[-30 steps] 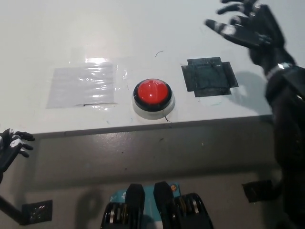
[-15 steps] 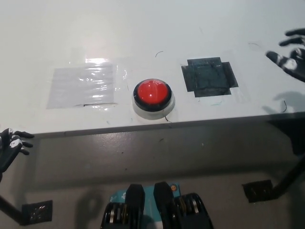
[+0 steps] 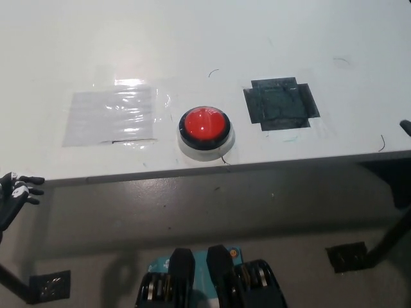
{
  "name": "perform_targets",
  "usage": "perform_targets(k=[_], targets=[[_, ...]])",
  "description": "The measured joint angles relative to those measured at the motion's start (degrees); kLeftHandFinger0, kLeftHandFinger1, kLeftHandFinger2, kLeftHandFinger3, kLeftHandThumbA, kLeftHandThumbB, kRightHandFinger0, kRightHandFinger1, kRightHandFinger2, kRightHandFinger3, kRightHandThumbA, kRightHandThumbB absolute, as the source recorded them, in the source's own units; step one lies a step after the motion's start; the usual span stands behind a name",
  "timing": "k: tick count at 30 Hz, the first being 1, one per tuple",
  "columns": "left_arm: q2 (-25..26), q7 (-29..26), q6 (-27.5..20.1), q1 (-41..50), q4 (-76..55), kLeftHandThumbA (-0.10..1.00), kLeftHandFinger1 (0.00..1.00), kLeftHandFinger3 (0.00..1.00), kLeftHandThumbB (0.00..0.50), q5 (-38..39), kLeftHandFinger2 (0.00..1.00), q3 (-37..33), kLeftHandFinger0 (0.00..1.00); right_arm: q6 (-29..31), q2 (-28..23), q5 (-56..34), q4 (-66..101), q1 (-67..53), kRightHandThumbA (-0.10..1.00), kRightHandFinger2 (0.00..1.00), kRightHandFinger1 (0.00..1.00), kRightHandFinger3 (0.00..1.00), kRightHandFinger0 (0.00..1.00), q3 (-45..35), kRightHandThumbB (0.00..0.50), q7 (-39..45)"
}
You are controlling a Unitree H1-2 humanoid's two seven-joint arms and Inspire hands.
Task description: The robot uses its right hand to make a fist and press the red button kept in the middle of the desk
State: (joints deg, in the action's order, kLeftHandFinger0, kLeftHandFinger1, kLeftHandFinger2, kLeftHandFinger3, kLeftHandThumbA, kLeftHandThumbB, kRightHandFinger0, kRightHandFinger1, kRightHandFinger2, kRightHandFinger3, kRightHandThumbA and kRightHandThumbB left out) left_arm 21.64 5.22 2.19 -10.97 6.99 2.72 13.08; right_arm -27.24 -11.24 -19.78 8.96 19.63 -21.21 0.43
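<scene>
We see red button (image 3: 204, 125) at counter (image 3: 192, 51) middle, well apart from right robot hand (image 3: 406, 126), barely visible at right edge; grip unclear. Left robot hand (image 3: 14, 192) rests lower left, fingers apart, empty.

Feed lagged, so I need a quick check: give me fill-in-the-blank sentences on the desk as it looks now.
1. The button on the desk is ____ in colour.
2. The black tape patch lies to the button's ____ in the picture.
3. The clear tape patch lies to the button's ____.
4. The left hand hangs ____ the desk edge.

Missing: red; right; left; below
</scene>
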Motion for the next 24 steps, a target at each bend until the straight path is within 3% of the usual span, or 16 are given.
perform_targets(k=[4,10,13,14,19,24], targets=[[-0.01,0.0,-0.25,0.0,0.32,0.56,0.49,0.6,0.018,0.15,0.57,0.08,0.46,0.04,0.5,-0.05,0.0,-1.25,0.97,0.38,0.18,0.52,0.0,-0.13,0.0,-0.18],[-0.12,-0.01,-0.29,0.09,0.36,0.54,0.53,0.64,0.0,0.07,0.6,0.07,0.51,0.26,0.57,0.37,0.0,-1.46,0.97,0.42,0.2,0.54,0.0,-0.12,0.007,-0.68],[-0.18,-0.01,-0.48,0.11,0.57,0.53,0.5,0.63,0.0,0.1,0.58,0.06,0.48,0.27,0.52,0.6,0.0,-1.65,0.97,0.42,0.19,0.53,0.0,-0.11,0.008,-1.0],[-0.24,-0.01,-0.53,0.1,0.62,0.53,0.44,0.59,0.015,0.11,0.52,0.06,0.4,0.27,0.5,0.62,0.0,-1.66,0.96,0.41,0.18,0.53,0.0,-0.11,0.004,-1.1],[-0.61,-0.01,-0.54,0.11,0.59,0.51,0.51,0.61,0.0,0.36,0.58,0.2,0.5,0.27,0.41,0.63,0.0,-1.64,0.96,0.41,0.18,0.53,0.0,-0.06,0.0,-1.31],[-0.65,-0.01,-0.83,0.1,0.7,0.5,0.51,0.62,0.0,0.55,0.58,0.26,0.48,0.27,0.33,0.65,0.0,-1.56,0.95,0.42,0.19,0.53,0.0,-0.04,0.005,-1.57]])
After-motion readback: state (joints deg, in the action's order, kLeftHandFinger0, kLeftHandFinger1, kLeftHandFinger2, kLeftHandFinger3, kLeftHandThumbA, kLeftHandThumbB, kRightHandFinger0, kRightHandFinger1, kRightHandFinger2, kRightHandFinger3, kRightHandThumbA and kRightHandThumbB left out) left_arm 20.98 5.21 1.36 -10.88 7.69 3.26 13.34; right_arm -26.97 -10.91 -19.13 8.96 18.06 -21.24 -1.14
